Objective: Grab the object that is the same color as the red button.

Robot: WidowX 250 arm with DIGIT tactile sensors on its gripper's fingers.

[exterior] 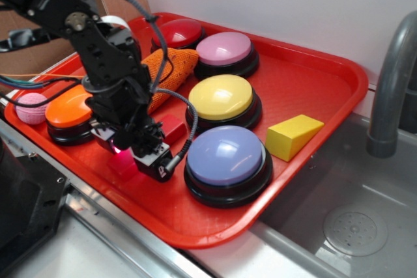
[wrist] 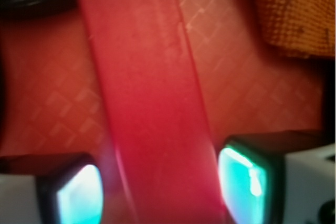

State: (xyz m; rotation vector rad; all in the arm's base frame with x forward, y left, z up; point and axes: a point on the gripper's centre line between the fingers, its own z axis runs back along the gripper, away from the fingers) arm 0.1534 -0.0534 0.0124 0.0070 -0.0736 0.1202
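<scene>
The gripper (wrist: 160,192) sits low on the tray (exterior: 313,76), jaws spread either side of the red block (wrist: 149,108), not clenched. The red button (exterior: 177,32) lies far back, beside the pink one (exterior: 225,49).

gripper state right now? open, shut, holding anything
gripper: fingers either side of the red block on the tray, close against it; a firm grip cannot be told.

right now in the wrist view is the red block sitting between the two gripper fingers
Yes, the red block runs lengthwise between the two fingers, one on each side of it, lying on the tray.
</scene>
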